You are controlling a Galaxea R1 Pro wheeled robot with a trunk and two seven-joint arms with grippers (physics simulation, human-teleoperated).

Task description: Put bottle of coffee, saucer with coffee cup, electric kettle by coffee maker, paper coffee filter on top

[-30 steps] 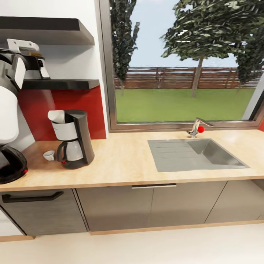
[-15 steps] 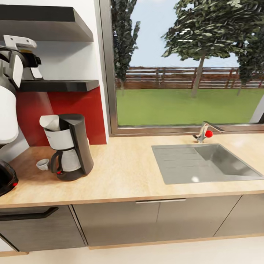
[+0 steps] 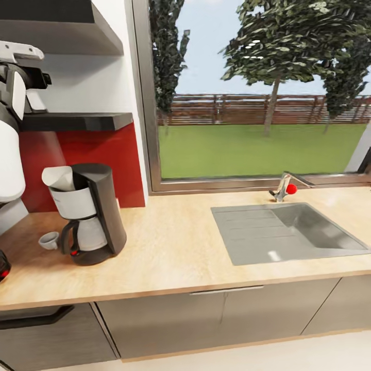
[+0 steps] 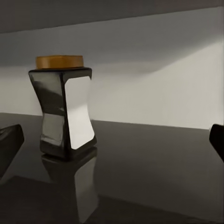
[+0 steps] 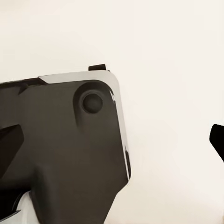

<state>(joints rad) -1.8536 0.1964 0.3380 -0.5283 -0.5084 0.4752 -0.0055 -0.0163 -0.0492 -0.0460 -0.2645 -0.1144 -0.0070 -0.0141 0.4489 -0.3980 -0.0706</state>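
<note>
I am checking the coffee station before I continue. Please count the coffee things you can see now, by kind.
Coffee maker: 1
Paper filter: 1
Cup: 1
Kettle: 1, only an edge visible
Coffee bottle: 1, on the shelf
Total: 5

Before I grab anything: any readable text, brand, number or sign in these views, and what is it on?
None can be read.
Bottle of coffee on the kitchen shelf: its white label is blank, no print visible.
Coffee maker on the kitchen countertop: the silver-white front panel shows faint lettering, too small to read; also a small red switch.
Coffee cup: plain.
</note>
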